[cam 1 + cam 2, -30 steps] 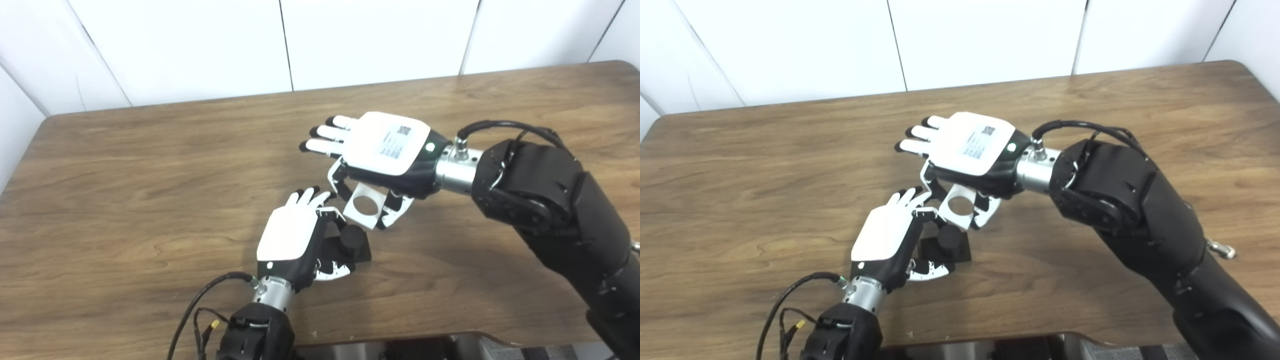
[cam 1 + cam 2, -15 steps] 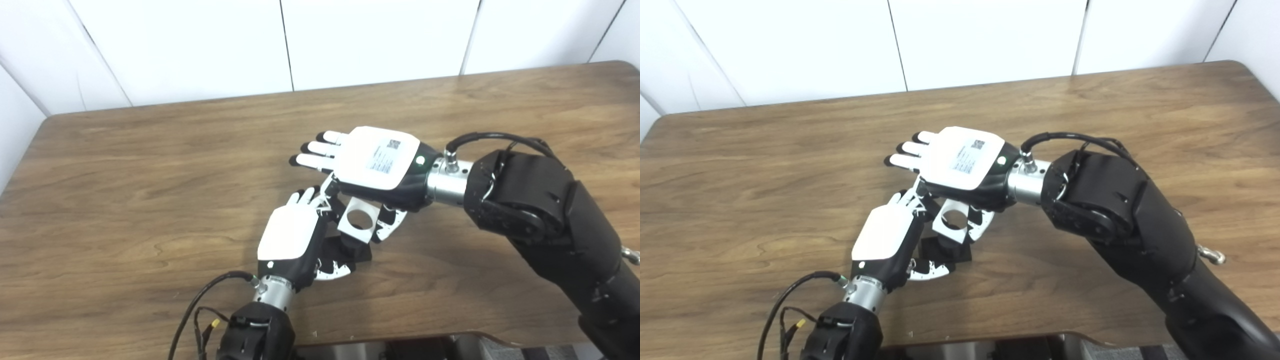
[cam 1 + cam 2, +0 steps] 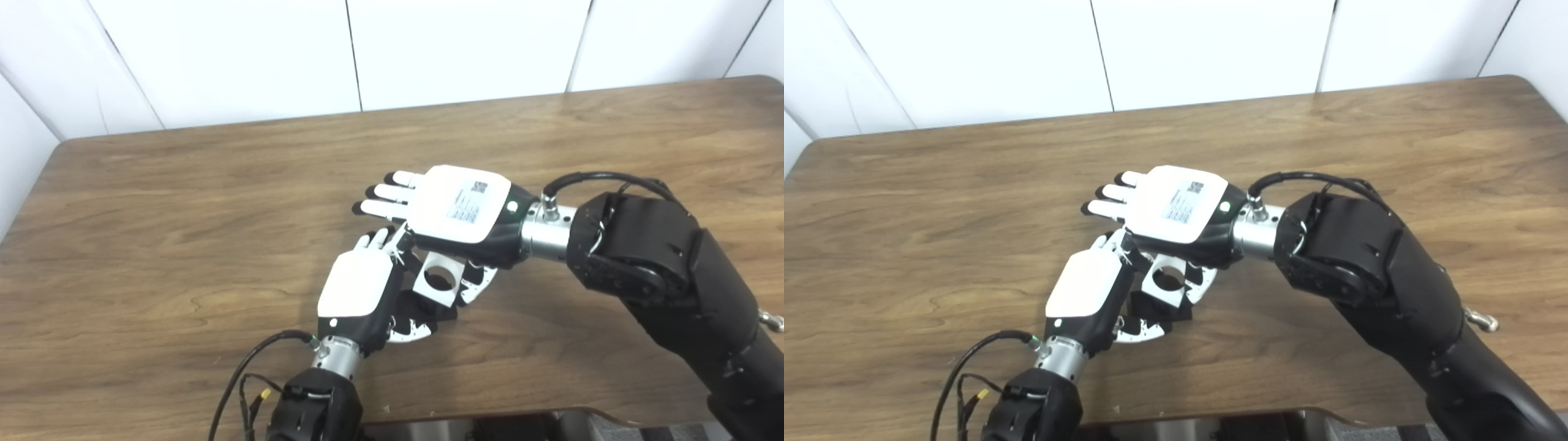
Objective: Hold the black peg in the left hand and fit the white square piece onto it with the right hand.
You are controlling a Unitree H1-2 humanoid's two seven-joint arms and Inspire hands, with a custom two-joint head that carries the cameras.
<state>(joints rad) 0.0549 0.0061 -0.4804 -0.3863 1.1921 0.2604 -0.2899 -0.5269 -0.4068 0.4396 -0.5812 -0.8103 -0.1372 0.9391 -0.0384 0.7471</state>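
My left hand [image 3: 358,293] rests near the table's front, shut on the black peg's square base [image 3: 436,311]. The peg's round post is mostly hidden; only a dark top shows through the hole of the white square piece [image 3: 437,280]. My right hand [image 3: 458,205] reaches in from the right, palm down. It pinches the white square piece between thumb and a lower finger, directly over the peg. The piece is tilted, with its left edge close to my left hand's fingers [image 3: 381,239]. Whether the post has entered the hole I cannot tell.
The wooden table [image 3: 184,202] spreads out on all sides of the hands. A white panelled wall [image 3: 343,55] runs behind its far edge. A black cable [image 3: 257,355] loops by my left wrist.
My right hand has moved down and left with the white piece, from beside the peg to right over it. The left hand has stayed put, and the camera has shifted slightly.
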